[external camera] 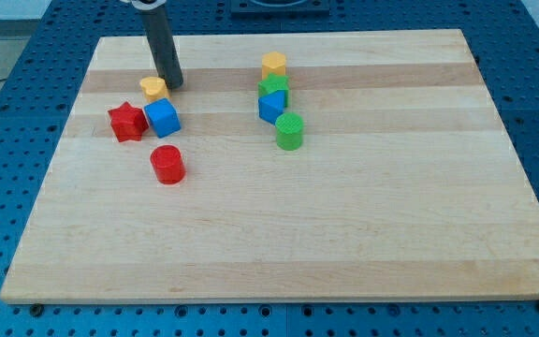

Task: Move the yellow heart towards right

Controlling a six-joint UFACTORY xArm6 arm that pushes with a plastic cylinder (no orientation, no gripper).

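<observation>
Left grp: red star (127, 122), blue cube (162, 119) touching its right, yellow heart (153, 88) just behind cube, red cylinder (167, 164) near side. My tip (173, 84) = bare rod, holds nothing, touching heart's right edge. Mid column far→near: yellow block (273, 65), green block (273, 90), blue block (271, 107), green cylinder (290, 132). All on wood board (363, 225).

The dark rod is cut off by the view's top edge, so the arm above it does not show. The small yellow heart block (152, 88) hides part of my tip, and the green block (273, 89) covers the top of the blue block (271, 107)
</observation>
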